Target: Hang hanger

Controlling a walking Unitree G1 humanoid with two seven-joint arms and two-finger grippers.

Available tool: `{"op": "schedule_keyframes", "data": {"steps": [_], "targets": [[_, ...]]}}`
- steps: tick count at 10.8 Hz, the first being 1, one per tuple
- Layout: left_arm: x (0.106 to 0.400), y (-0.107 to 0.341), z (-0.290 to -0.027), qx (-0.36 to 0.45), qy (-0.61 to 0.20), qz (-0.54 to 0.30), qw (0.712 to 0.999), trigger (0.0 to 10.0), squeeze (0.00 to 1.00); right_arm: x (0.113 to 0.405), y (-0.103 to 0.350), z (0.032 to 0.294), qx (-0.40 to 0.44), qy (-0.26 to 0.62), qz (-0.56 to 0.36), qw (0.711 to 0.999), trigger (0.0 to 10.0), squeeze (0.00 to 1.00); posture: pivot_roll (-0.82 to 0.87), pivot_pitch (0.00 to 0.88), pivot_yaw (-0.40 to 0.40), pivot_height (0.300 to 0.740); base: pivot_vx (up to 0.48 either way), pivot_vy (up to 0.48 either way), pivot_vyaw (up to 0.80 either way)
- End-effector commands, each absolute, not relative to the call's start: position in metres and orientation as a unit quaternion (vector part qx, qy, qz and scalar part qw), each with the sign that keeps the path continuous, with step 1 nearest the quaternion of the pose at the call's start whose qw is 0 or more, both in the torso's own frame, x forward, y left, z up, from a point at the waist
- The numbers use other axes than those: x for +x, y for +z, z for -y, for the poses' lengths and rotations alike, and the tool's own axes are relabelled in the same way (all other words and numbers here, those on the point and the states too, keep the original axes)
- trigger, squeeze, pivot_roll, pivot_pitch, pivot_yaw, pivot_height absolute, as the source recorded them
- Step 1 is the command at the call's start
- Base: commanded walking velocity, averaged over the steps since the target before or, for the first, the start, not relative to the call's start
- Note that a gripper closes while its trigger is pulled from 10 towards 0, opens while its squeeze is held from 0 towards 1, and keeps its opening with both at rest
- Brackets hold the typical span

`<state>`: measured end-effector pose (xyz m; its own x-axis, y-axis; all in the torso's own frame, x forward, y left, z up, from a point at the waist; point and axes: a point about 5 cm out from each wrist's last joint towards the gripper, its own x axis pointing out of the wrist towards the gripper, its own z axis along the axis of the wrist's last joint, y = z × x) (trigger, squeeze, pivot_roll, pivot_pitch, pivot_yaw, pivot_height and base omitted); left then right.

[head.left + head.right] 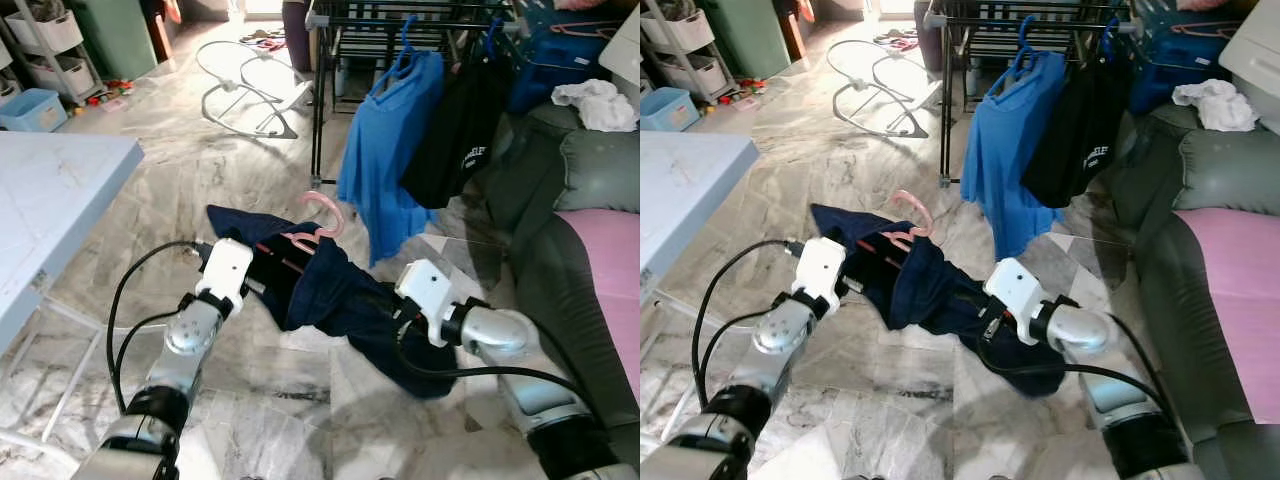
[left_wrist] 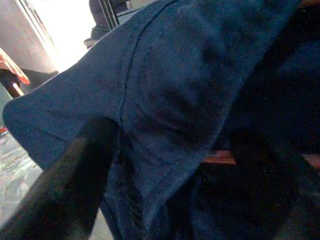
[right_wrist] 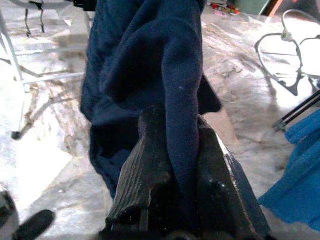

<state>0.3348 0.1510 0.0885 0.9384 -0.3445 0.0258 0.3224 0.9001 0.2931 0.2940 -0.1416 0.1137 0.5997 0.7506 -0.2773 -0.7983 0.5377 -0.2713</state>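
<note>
Shirt [image 1: 330,290] on pink hanger [image 1: 318,225], up off the floor between both arms, right gripper [image 3: 172,165] pinched on cloth, left gripper [image 2: 165,165] apart around cloth.

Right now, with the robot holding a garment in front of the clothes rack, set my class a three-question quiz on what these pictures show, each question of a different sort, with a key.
1. True or false: the dark navy cloth garment lies flat on the marble floor.
2. Multiple choice: the pink plastic hanger is (A) on the black metal clothes rack, (B) inside the navy garment with its hook sticking up, (C) on the grey sofa.
3. Fill in: the right gripper is pinching a fold of ____.

Key
1. False: the right gripper holds it up.
2. B.
3. The navy garment.
</note>
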Motion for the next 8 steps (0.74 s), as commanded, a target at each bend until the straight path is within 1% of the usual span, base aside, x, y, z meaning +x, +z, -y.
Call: {"op": "schedule_keyframes", "data": {"steps": [1, 4, 6, 8], "targets": [[0.338, 0.089, -0.15, 0.144, -0.17, 0.032, 0.974, 0.0, 0.0, 0.291, 0.124, 0.139, -0.177, 0.457, -0.045, 0.87, 10.0, 0.0, -0.24, 0.094, 0.027, 0.74, 0.0, 0.0, 0.0], [0.343, 0.095, -0.148, 0.151, -0.169, 0.044, 0.973, 0.0, 0.0, 0.292, 0.124, 0.15, -0.198, 0.446, -0.059, 0.871, 10.0, 0.0, -0.25, 0.077, 0.026, 0.74, 0.0, 0.0, 0.0], [0.344, 0.096, -0.153, 0.151, -0.168, 0.041, 0.973, 0.0, 0.0, 0.295, 0.127, 0.154, -0.202, 0.436, -0.06, 0.875, 10.0, 0.0, -0.24, 0.076, 0.028, 0.74, 0.0, 0.0, 0.0], [0.344, 0.096, -0.159, 0.145, -0.16, 0.041, 0.976, 0.0, 0.0, 0.296, 0.123, 0.156, -0.216, 0.433, -0.067, 0.873, 10.0, 0.0, -0.24, 0.076, 0.027, 0.74, 0.0, 0.0, 0.0]]}}
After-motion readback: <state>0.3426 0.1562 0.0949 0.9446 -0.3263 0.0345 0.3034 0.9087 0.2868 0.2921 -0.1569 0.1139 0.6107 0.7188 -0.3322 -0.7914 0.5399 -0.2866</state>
